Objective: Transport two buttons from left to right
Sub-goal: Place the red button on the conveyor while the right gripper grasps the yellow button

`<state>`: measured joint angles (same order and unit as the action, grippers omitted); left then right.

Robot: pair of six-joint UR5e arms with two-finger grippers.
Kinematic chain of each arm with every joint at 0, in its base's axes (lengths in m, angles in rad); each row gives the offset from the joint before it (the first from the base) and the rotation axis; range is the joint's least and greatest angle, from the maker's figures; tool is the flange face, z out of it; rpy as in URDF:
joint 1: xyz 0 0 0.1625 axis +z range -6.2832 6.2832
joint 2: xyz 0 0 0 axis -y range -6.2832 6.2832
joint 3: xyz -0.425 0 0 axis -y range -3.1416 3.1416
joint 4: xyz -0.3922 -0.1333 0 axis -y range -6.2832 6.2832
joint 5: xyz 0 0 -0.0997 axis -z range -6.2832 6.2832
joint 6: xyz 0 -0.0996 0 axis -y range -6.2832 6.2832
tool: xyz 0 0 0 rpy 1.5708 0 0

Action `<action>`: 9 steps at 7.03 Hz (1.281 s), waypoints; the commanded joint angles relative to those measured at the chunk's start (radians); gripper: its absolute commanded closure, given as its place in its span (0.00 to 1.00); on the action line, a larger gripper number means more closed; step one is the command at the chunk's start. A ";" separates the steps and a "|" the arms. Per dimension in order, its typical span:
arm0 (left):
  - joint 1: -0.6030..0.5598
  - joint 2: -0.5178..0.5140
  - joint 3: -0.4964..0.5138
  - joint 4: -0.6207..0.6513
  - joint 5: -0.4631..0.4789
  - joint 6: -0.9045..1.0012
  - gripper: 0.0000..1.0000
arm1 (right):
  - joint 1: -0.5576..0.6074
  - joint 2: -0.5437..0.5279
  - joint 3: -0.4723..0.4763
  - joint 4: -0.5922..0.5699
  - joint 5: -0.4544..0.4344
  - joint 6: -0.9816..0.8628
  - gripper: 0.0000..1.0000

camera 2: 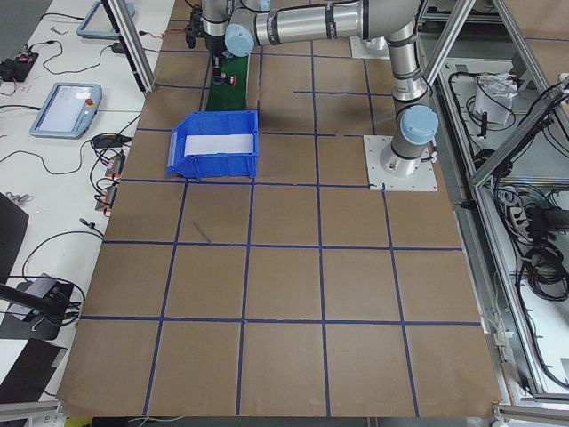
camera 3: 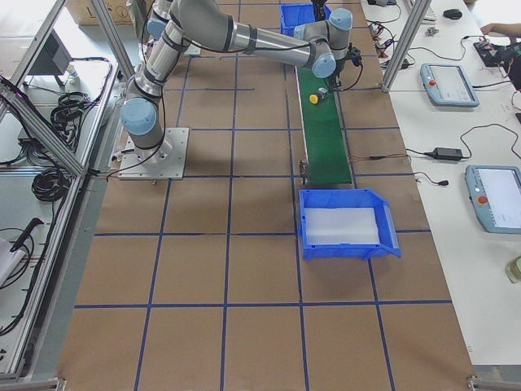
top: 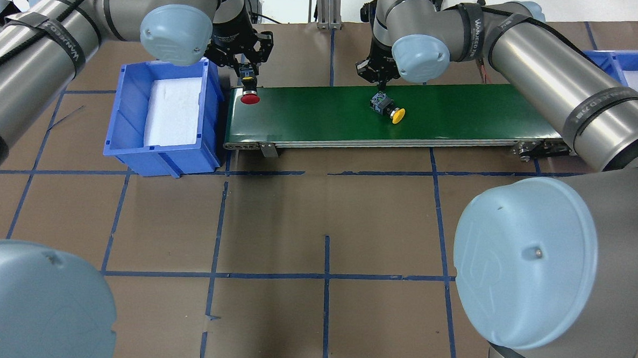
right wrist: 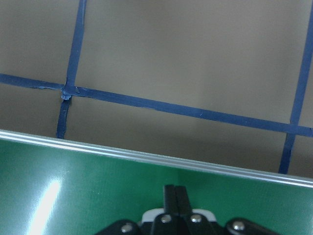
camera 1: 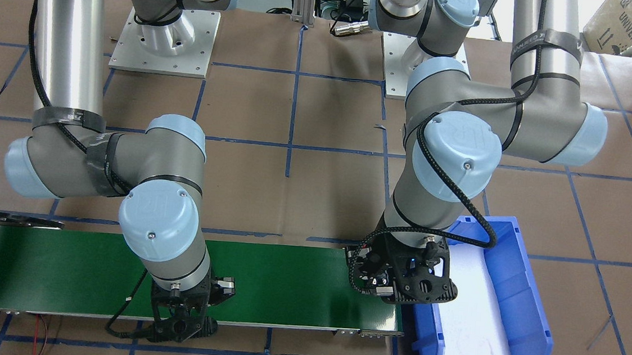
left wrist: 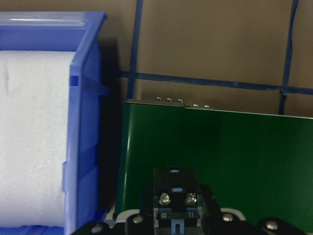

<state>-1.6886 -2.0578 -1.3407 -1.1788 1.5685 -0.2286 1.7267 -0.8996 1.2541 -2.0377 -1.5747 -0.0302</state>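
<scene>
The red-capped button (top: 250, 97) hangs cap down from my left gripper (top: 247, 80), which is shut on its grey-black contact block (left wrist: 175, 198) over the left end of the green conveyor belt (top: 462, 107). The cap is clear of the belt. The yellow-capped button (top: 391, 109) lies on its side mid-belt, and it also shows in the exterior right view (camera 3: 314, 98). My right gripper (top: 380, 82) hovers just behind it, shut and empty, its fingers pressed together (right wrist: 174, 196). Both buttons are hidden under the arms in the front-facing view.
A blue bin (top: 120, 111) with white foam lining stands against the belt's left end, right beside my left gripper. A second blue bin (top: 604, 57) stands past the belt's right end. Brown table with blue tape lines all around.
</scene>
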 commanded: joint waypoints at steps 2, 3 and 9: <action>-0.005 -0.067 0.000 0.062 -0.019 -0.003 0.77 | -0.009 -0.015 0.002 0.027 0.015 -0.026 0.00; -0.005 -0.074 -0.002 0.062 -0.021 -0.005 0.59 | -0.009 -0.019 0.004 0.046 0.016 -0.063 0.00; 0.009 0.011 0.058 -0.112 0.014 0.009 0.00 | -0.024 -0.047 0.057 0.110 0.002 -0.418 0.04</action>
<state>-1.6836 -2.0947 -1.2964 -1.2211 1.5686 -0.2274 1.7100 -0.9459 1.3047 -1.9288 -1.5700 -0.4168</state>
